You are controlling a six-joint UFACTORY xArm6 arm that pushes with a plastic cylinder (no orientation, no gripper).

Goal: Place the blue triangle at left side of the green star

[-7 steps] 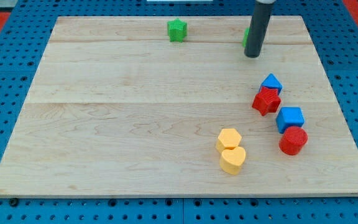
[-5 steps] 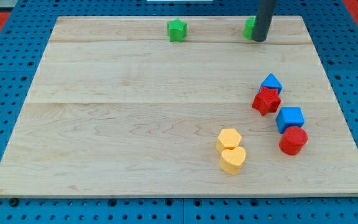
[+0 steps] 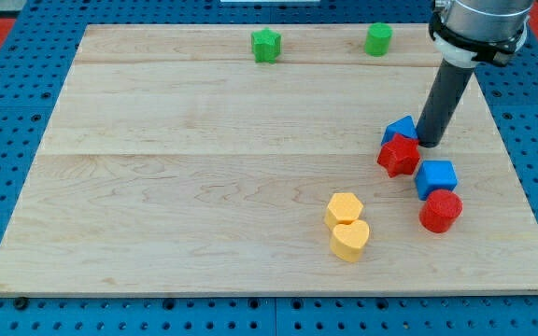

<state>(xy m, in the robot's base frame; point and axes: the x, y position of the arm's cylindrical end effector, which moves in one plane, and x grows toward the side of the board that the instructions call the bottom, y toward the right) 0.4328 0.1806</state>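
just my tip [image 3: 430,143] against the blue triangle's [image 3: 400,128] right edge, no jaws, no writing

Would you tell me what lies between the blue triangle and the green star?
Nothing: in the camera view only bare board separates the blue triangle from the green star. My tip sits just right of the triangle.

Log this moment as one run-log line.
tip: at blue triangle's right edge | red star: touching triangle | green star: far, view's top | placement: not done
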